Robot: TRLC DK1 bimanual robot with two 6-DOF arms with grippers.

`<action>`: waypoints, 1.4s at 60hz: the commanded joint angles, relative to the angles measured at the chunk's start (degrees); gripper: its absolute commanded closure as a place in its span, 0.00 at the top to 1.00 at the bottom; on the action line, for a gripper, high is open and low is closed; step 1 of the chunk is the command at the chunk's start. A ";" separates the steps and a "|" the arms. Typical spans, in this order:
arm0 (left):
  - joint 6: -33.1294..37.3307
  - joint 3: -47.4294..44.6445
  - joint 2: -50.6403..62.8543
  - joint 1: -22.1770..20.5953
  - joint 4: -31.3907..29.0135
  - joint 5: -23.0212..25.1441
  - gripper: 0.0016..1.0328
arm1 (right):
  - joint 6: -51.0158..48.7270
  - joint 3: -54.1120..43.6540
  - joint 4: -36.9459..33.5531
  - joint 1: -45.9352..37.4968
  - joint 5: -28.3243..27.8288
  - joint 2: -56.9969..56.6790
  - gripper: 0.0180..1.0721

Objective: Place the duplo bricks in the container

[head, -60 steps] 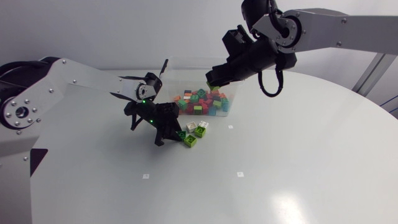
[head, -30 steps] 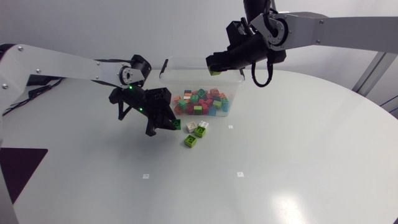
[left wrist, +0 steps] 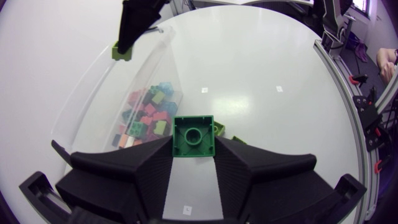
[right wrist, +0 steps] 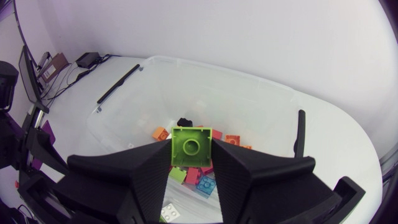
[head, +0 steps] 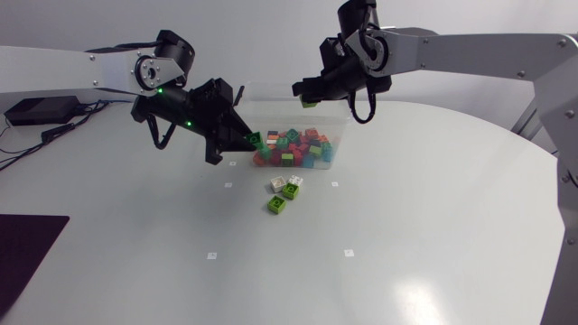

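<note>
A clear container (head: 336,135) holds several mixed-colour duplo bricks (head: 293,149). My left gripper (head: 247,139) hangs just off the container's left end, shut on a dark green brick (head: 257,141); in the left wrist view that brick (left wrist: 193,135) shows its hollow underside between the fingers (left wrist: 140,165). My right gripper (head: 306,96) is above the container's opening, shut on a lime brick (head: 311,103). The right wrist view shows this brick (right wrist: 191,147) over the container's inside (right wrist: 249,118). Several loose bricks lie on the table: two white (head: 278,184), two lime (head: 276,205).
The loose bricks lie just in front of the container, toward the table's middle. Small white marks (head: 211,255) dot the tabletop. My right gripper (left wrist: 135,22) with its lime brick (left wrist: 121,51) shows ahead of my left gripper in the left wrist view.
My left arm has lifted from the table beside the loose bricks, carrying the green brick up toward the container. My right gripper has shifted back and left over the container's opening.
</note>
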 commanded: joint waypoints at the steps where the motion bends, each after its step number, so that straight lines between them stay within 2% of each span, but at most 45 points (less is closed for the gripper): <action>1: -4.58 2.02 -1.33 0.33 2.21 0.82 0.27 | 1.11 2.31 0.16 -0.38 0.85 2.13 0.53; 5: -7.31 2.55 -1.07 0.07 4.85 0.82 0.27 | 1.19 2.67 -0.01 -0.38 1.02 2.13 0.64; 17: -16.27 4.13 0.78 0.42 14.87 0.74 0.27 | 1.37 2.05 -0.54 -0.38 1.72 0.46 0.83; 26: -21.54 8.44 3.94 0.77 17.24 0.65 0.27 | 1.37 -0.85 -0.45 -0.38 1.81 -2.88 0.83; 38: -27.70 14.24 8.60 0.77 20.67 -1.02 0.27 | 1.02 -10.34 1.13 -0.21 1.81 -10.09 0.84; 57: -31.30 20.48 14.93 -0.55 22.34 -4.71 0.28 | -2.23 -27.66 5.79 2.61 1.55 -19.32 0.84; 76: -33.76 28.04 21.17 -1.25 22.34 -8.84 0.29 | -5.66 -35.48 7.20 5.24 0.85 -18.62 0.84; 84: -34.02 30.41 23.45 -1.34 22.25 -10.60 0.35 | -5.31 -35.30 8.08 6.39 1.37 -15.19 0.84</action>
